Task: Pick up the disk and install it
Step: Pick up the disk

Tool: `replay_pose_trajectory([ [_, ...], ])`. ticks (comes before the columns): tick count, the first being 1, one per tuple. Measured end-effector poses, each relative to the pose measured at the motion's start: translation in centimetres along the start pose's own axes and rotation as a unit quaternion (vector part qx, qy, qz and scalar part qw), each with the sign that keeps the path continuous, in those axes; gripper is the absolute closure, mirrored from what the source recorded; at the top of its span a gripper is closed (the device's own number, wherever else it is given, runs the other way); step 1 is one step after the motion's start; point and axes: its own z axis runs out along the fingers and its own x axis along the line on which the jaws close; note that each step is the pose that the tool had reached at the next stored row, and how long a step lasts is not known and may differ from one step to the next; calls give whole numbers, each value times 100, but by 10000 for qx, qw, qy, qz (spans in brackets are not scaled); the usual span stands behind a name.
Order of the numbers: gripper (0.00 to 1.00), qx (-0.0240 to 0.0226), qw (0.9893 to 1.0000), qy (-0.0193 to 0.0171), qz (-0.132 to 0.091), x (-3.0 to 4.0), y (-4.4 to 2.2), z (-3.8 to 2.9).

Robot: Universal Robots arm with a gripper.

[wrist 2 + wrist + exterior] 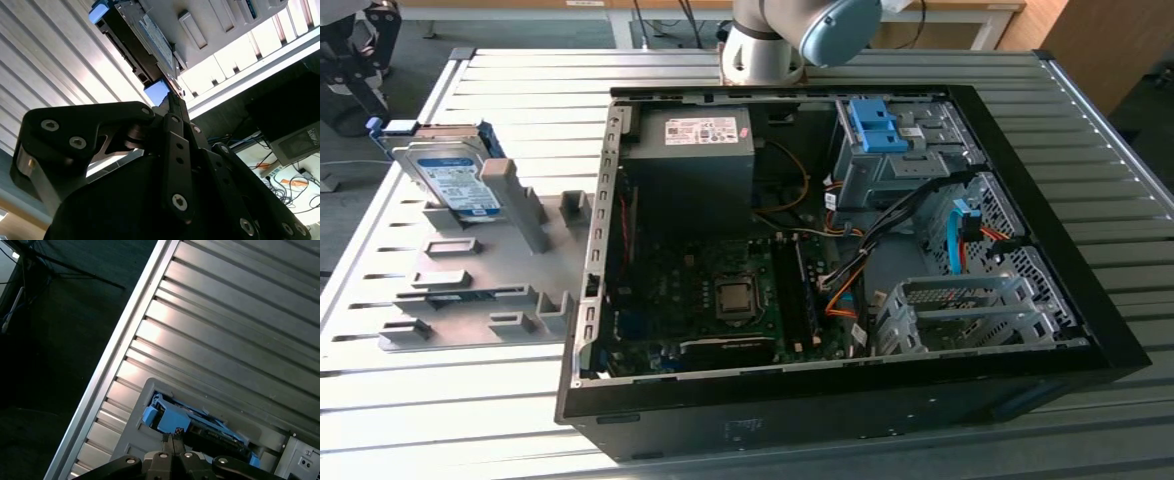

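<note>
The disk (451,178), a silver drive with a white-and-blue label and blue rails, stands on edge at the far corner of a grey holder plate (480,290) on the exterior view's left. Nothing touches it there. The same disk (150,35) shows beyond my gripper (172,100) in the second wrist view, with a gap between them. In the first wrist view the disk's blue rail (172,420) lies just past my gripper (171,437). The black fingertips are pressed together with nothing held. A joint of the arm (781,40) hangs over the table's far edge.
An open black computer case (854,400) lies in the middle of the ribbed metal table (1067,130). Inside are a grey power supply box (700,150), a blue bracket (878,125), loose cables and a perforated metal drive cage (961,310).
</note>
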Motion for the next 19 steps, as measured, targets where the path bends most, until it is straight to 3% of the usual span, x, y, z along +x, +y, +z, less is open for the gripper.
replay_pose_trajectory([
  [7, 89, -1, 9996, 13, -295, 0, 0, 0],
  [12, 89, -3, 9979, 28, -646, 0, 0, 0],
  [19, 89, -3, 9977, 29, -678, 0, 0, 1],
])
